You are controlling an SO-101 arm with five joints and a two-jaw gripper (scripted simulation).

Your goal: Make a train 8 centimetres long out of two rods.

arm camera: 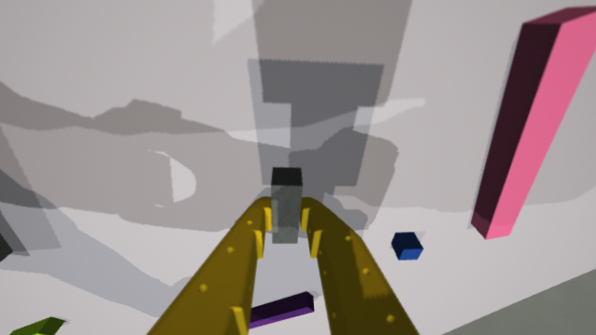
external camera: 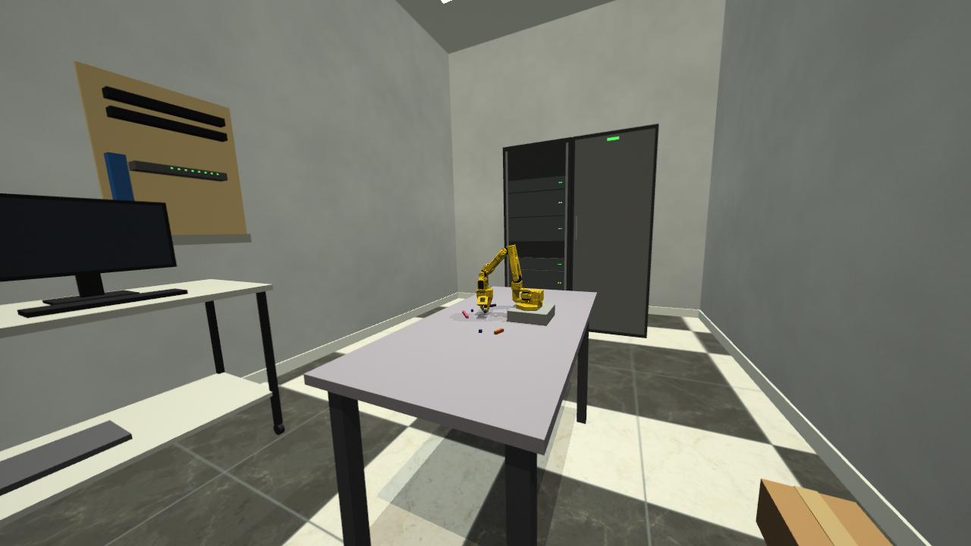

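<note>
Gripping grey rod [arm camera: 286,211]: fingers nearly closed on it; pink rod [arm camera: 535,121], blue rod [arm camera: 407,246] right.

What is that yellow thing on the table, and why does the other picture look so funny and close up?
The yellow thing is a small robot arm standing on a grey block on a table. One picture is taken from across the room. The other comes from a camera on the arm itself, looking down past its claw, so everything looks big. The claw is shut on a short grey rod, holding it above the table. Lying on the table are coloured rods: a long pink rod, a tiny blue rod, a purple rod under the claw, and the tip of a lime rod at the corner. From across the room you can also see an orange rod.
</note>
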